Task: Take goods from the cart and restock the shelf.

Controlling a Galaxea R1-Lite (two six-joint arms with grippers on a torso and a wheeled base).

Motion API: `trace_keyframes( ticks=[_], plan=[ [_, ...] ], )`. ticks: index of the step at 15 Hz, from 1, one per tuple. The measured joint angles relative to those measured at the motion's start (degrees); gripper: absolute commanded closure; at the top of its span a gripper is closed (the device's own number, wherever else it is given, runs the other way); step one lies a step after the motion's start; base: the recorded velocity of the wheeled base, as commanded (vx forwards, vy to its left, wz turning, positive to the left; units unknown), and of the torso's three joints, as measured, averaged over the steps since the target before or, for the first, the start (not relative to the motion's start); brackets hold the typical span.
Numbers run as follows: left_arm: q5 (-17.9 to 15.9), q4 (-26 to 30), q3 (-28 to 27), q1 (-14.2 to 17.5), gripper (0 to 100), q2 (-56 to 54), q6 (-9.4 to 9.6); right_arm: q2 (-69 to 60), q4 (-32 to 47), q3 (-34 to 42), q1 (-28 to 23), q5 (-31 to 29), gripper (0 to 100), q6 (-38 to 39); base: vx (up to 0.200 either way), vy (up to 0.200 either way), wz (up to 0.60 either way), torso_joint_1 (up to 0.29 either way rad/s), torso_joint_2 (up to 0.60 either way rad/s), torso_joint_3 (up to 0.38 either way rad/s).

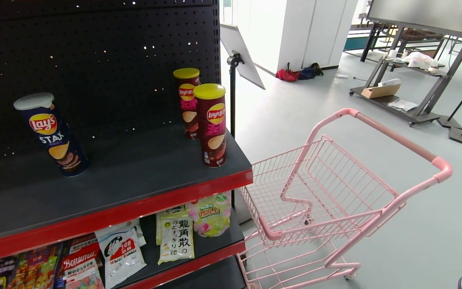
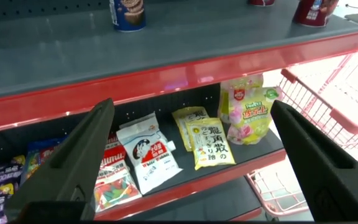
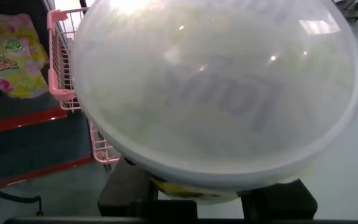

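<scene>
Grey floor (image 1: pixel 295 112), pink cart (image 1: pixel 395 138) beside shelf (image 1: pixel 134 176) | our right pincer (image 3: pixel 205 193) holds the chip can (image 3: pixel 216 93) | our left pincer (image 2: pixel 191 124) is wide, empty | we should lift the can up and left of the right pincer, keep it straight, and stand it softly on the bare shelf top.

Top board of the shelf (image 1: pixel 134 208): a blue can (image 1: pixel 52 134) stands upright at the left, and two maroon cans (image 1: pixel 211 126) stand close together at the right end. On the lower board, snack bags (image 1: pixel 120 253) lie in a row. Right of the shelf, a pink cart (image 1: pixel 395 140) sits on the grey floor (image 1: pixel 415 224).
</scene>
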Motion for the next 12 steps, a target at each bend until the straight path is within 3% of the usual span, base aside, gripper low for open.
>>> trace_keyframes(
  ticks=[2,11,12],
  plan=[
    [0.0,0.0,0.0,0.0,0,0.0,0.0,-0.1,-0.2,1.3,-0.1,-0.5,100,-1.1,0.0,0.0,0.0,0.098,-0.23,-0.139],
    [0.0,0.0,0.0,0.0,0,0.0,0.04,-3.9,-0.1,4.0,-0.9,-1.0,100,-3.7,0.0,0.0,0.6,0.009,-0.01,-0.005],
    [0.0,0.0,0.0,0.0,0,0.0,0.01,-4.4,-0.1,4.5,-0.9,-1.0,100,-3.7,0.0,0.0,0.0,0.0,0.0,0.0]
  ],
)
